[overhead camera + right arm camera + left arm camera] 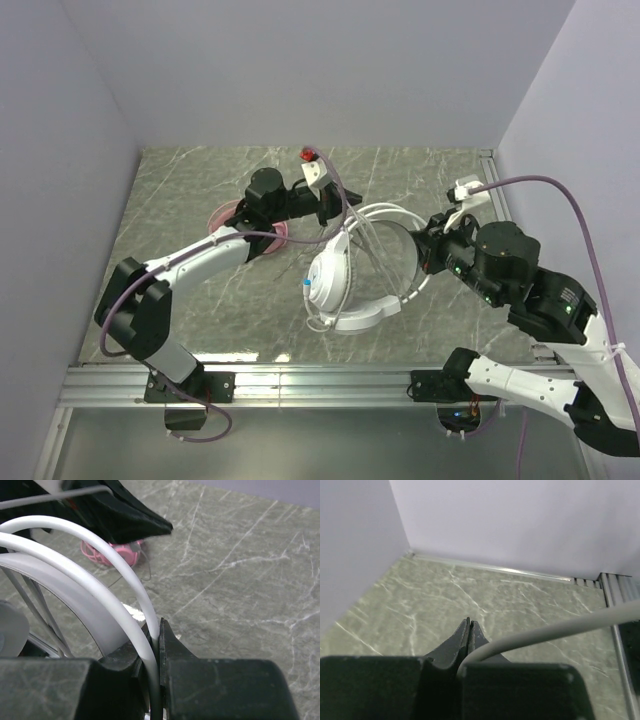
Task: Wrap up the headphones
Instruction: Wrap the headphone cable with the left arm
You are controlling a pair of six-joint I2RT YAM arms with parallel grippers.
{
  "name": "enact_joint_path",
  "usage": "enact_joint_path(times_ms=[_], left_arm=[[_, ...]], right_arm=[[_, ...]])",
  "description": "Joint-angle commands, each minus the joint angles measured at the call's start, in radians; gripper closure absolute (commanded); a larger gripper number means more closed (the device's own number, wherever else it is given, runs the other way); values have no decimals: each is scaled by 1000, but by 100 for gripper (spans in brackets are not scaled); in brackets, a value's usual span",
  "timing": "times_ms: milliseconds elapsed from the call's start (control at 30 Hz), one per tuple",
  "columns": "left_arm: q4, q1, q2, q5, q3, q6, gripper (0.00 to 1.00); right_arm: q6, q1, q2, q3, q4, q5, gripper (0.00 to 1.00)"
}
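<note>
1. While the marble table [420, 180] carries both headsets, only the white one is being worked. Wrapping looks to be at an early stage, with the lead not yet wound tight.
2. The right arm [520, 270] reaches in from the right, wrist turned toward the centre. Its jaws pinch the white headband and hold it steady.
3. The left arm [200, 255] stretches forward and inward, its wrist just beside the top of that headband. Its jaws are pressed together. A white wire runs from between them in the wrist view, so I can tell that they nip it.
4. The white headset [335, 280] sits at the table's middle, earcups toward the near edge and band arching back to the right arm's jaws.
5. The pink headset [222, 215] lies further left, mostly hidden under the left arm.
6. The thin cable [372, 255] crosses the band's opening. Next, I judge, the left arm must lead it round the band without snagging.
</note>
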Motion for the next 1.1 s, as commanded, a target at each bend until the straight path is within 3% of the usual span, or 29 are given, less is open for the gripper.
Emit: enact_joint_path(times_ms=[0,200,633,833,1067], left_arm=[[-30,31,61,0,11,-198,99],[96,19,75,46,-46,-391,99],[212,-47,81,100,-146,-533,98],[209,-57,75,86,-150,-522,89],[68,-50,55,70,-43,-441,79]], right_arm=[[51,15,-18,120,149,-57,100],[88,5,11,157,211,-18,100],[158,-34,43,194,378,135,100],[161,-34,65,197,386,137,100],[171,-35,53,176,389,129,100]])
